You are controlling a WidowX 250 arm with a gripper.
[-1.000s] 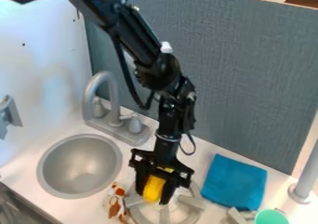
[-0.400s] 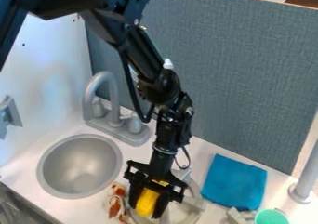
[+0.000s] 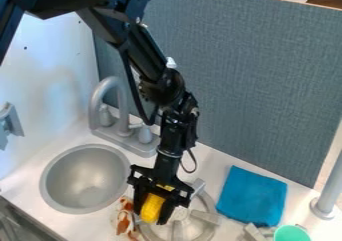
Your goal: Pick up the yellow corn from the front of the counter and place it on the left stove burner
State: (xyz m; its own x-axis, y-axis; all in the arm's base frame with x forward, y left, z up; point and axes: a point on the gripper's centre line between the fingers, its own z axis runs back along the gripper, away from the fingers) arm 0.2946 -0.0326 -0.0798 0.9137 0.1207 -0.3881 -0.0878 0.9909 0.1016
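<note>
Clasping a yellow object (image 3: 153,208), the hand (image 3: 151,218) hangs over the gray burner (image 3: 204,216).

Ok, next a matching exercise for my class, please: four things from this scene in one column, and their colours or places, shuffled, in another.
Things
1. Cloth
2. Yellow thing
3. Faucet
4. Small figure

Colours and places
A. Grey, arching up beside the round basin
B. White and orange-brown
C. Held in the gripper
D. Blue, lying flat on the counter

Right pairs: 1-D, 2-C, 3-A, 4-B
</note>
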